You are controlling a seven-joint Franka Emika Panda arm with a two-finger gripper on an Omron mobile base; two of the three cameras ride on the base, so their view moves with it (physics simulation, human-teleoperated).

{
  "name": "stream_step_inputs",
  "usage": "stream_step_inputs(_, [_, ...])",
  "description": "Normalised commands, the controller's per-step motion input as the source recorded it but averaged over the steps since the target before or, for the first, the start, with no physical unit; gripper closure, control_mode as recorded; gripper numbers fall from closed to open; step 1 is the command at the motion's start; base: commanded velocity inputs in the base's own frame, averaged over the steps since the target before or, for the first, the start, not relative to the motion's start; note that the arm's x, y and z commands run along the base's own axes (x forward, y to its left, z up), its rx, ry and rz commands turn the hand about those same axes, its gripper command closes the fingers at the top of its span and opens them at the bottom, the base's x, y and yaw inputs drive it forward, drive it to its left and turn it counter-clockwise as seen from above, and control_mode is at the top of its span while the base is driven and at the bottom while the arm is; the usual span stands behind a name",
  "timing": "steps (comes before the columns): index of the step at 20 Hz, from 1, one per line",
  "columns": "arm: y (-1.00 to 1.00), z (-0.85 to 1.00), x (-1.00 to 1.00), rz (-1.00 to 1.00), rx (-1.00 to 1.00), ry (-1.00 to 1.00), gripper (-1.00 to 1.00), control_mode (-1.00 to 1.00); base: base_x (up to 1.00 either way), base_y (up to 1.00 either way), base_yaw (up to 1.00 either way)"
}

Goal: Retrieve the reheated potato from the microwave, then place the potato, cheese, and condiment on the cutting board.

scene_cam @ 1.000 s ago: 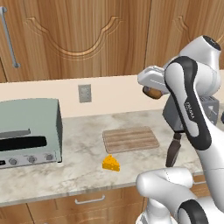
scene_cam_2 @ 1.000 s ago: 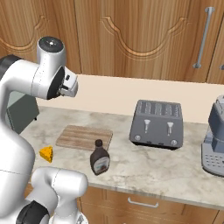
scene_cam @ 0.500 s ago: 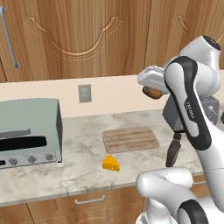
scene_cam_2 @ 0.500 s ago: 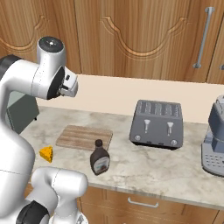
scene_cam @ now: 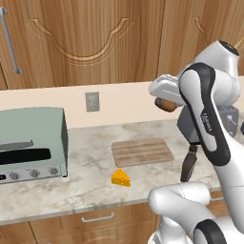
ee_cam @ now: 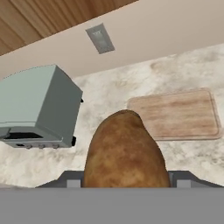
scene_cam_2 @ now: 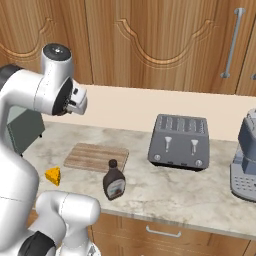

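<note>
Arm and gripper have shifted slightly since the earlier pictures; the counter items sit exactly as they did. The gripper (scene_cam: 164, 101) hangs high above the counter with its jaws pinching the potato (ee_cam: 124, 153), whose brown end pokes out beside the white hand in the left base view. The hand view looks past the potato at the cutting board (ee_cam: 177, 114), which lies ahead and below, a little to the right of the potato along the gripper's line of sight, its long side running across that view. From the left base camera, the board (scene_cam: 142, 151) sits on the marble below the hand and slightly to its left, so the coming move is judged to be mainly a descent with a small forward reach. The cheese wedge (scene_cam: 121, 178) rests on the counter just in front of the board, apart from it. The condiment bottle (scene_cam_2: 114, 180) stands upright near the board's front right corner, off the wood. The toaster oven (scene_cam: 31, 142) stands well to the left.
</note>
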Motion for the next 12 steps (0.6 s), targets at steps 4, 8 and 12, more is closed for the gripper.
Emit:
stream_step_inputs(4, [0.3,-0.39,-0.33,-0.01,-0.04,0.01,1.0,-1.0,0.0,0.0,0.0])
stream_step_inputs(8, [0.32,-0.52,-0.04,-0.13,-0.23,0.0,1.0,-1.0,0.0,0.0,0.0])
stream_step_inputs(12, [0.16,-0.53,0.07,-0.13,-0.29,-0.01,1.0,-1.0,0.0,0.0,0.0])
